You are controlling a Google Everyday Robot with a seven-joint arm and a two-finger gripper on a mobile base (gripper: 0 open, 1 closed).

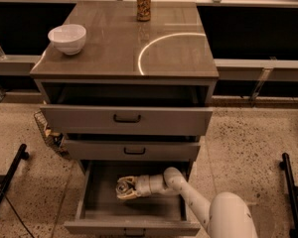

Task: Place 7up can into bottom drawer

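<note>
The robot's cream-coloured two-finger tool (122,188) reaches in from the right, low inside the wide, shallow grey bottom drawer (133,226), which is pulled open furthest of the three. The tool's fingers sit above and below the small white and green 7up can (122,186), letting it go. The can lies tipped on its side near the middle of the drawer, its silver top turned up toward the camera; whether it touches the drawer floor cannot be told. The two grey upper drawers, the top one (126,119) and the middle one (134,150), stand partly open. On the brown glossy tabletop (109,51) a white round bowl (67,38) sits at the left and an orange-brown can (143,4) stands upright at the back.
</note>
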